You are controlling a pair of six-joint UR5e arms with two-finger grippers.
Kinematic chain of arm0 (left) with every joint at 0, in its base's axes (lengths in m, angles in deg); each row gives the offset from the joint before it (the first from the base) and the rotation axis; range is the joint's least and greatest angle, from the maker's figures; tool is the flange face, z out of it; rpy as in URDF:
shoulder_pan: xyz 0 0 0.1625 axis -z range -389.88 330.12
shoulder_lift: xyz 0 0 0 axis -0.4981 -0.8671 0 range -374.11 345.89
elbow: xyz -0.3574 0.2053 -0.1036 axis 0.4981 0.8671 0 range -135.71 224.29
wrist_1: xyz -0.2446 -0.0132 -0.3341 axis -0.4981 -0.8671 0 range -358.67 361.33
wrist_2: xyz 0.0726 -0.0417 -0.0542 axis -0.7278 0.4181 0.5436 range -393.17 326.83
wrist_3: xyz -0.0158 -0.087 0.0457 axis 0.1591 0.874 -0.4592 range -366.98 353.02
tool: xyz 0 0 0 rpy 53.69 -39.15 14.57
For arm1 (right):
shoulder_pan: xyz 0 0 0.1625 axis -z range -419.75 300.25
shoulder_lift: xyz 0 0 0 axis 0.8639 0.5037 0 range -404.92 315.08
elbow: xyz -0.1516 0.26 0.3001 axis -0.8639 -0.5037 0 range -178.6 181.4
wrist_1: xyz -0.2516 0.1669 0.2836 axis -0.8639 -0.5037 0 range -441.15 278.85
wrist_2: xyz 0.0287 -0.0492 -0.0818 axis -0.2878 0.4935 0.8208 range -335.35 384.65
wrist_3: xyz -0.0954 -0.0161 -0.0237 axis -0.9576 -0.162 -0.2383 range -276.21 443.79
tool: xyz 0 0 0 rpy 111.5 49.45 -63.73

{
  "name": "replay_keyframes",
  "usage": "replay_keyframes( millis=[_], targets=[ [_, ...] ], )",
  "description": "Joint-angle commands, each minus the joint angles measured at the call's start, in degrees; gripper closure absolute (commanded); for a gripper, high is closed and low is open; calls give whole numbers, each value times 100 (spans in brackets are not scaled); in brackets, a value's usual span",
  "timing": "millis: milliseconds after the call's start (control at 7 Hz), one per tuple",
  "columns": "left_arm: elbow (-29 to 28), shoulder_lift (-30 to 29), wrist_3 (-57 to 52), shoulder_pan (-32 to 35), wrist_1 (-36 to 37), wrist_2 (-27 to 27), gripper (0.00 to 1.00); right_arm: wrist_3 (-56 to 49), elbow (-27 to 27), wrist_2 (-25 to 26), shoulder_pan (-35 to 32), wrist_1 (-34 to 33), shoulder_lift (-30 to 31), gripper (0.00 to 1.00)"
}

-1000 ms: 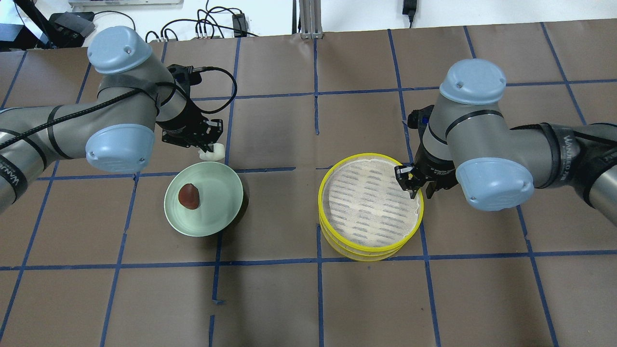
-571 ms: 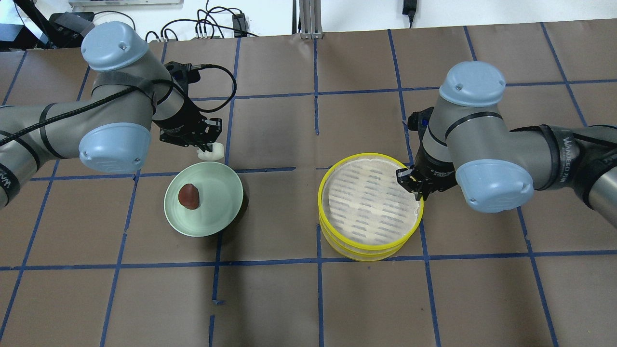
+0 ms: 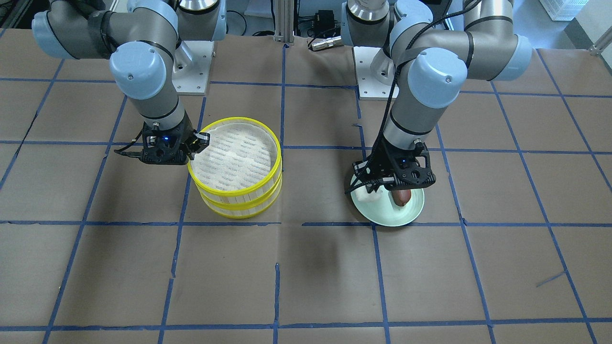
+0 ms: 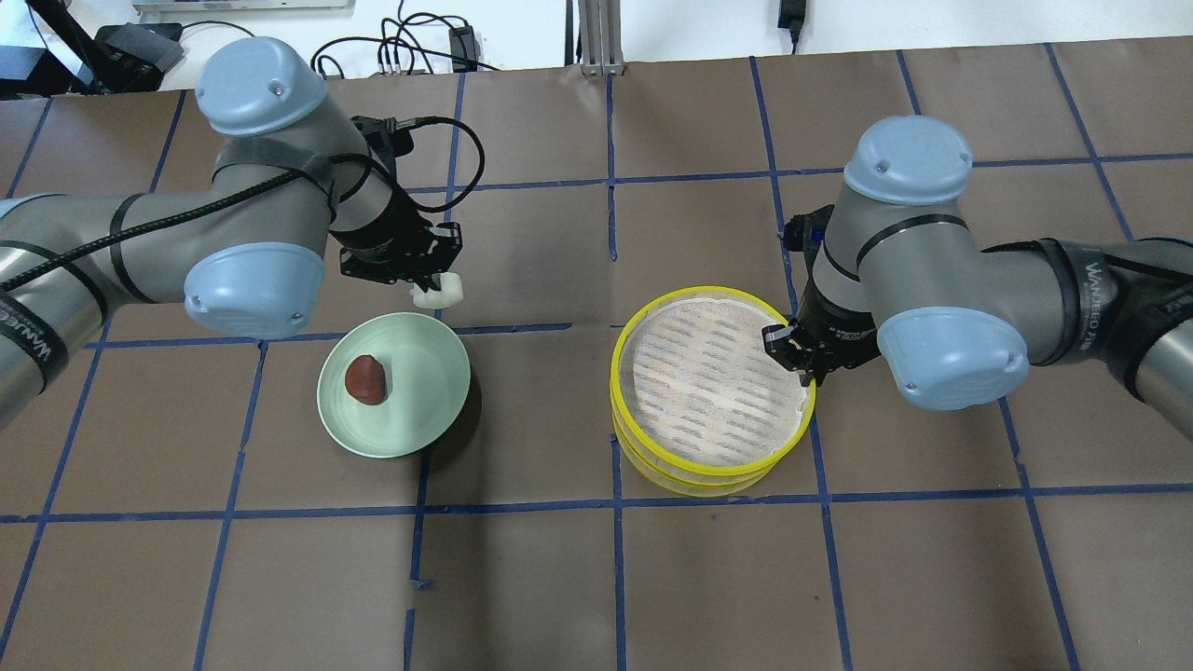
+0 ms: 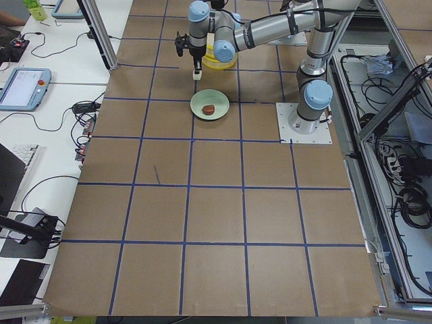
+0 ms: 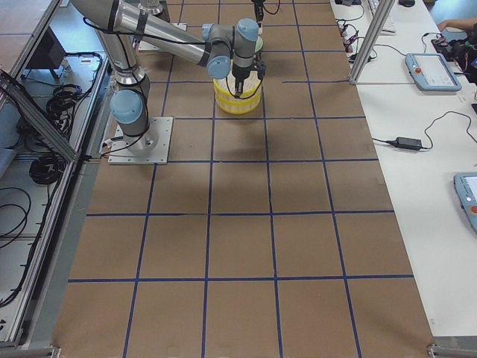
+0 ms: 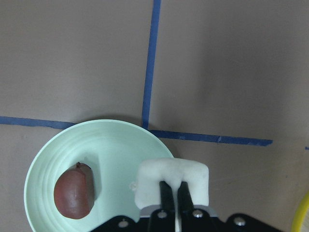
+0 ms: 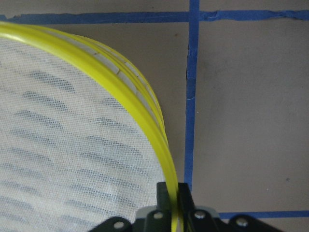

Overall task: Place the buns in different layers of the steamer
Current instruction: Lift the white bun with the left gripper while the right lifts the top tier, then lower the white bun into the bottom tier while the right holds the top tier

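My left gripper is shut on the white bun and holds it in the air just beyond the green plate's far edge. It shows in the left wrist view between the fingers. The reddish-brown bun lies on the plate, also seen from the front. The steamer stands right of centre with two stacked layers and nothing on its white liner. My right gripper is shut on the top layer's yellow rim at its right side. The top layer sits slightly offset from the lower one.
The pale green plate stands left of the steamer, about a hand's width away. Brown table paper with blue tape lines covers the table. Cables and a post lie along the far edge.
My left gripper has carried the white bun a little to the right, toward the steamer. My right gripper closed onto the top layer's rim, and that layer shifted slightly left.
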Motion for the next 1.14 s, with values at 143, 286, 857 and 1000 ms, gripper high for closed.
replay_keyframes(
  millis=[143,286,857,1000],
  targets=[
    [-125,-101,826,530,30,33,99,-219,-416,255,298,360,37,92],
    [-124,-136,1045,573,65,77,99,-429,-451,402,596,396,63,92],
    [-142,-512,3097,1984,729,95,99,-2202,-443,747,1835,659,283,94],
    [-151,-732,3486,2311,1212,95,99,-2581,-443,755,2073,660,301,94]
  ],
)
